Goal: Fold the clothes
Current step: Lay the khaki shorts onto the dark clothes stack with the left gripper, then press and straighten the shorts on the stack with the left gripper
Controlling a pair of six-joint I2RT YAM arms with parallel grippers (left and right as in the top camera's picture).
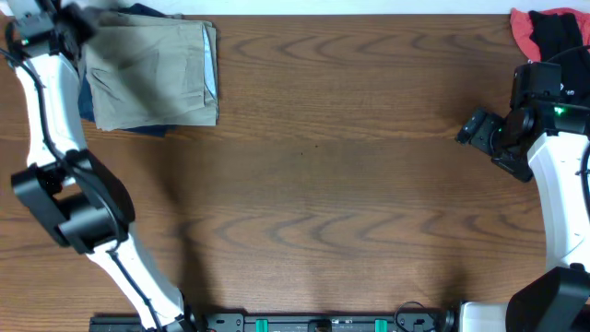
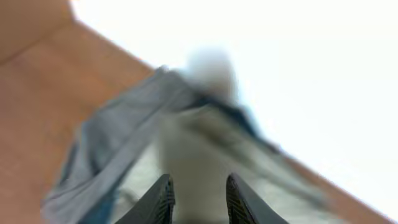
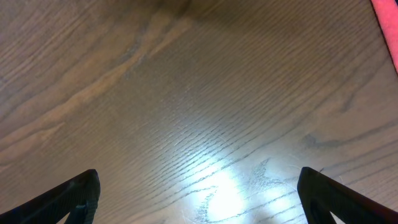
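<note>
Shorts lie folded in a tidy rectangle at the far left corner of the counter, atop a navy garment, so the folding looks essentially done. Left tool hangs over them, fingers apart and empty. Right tool, spread wide, hovers over bare wood near the right edge.

Robot lab bench, wood-grain tabletop, white-and-black left arm and right arm at its sides; black rail along the near edge
</note>
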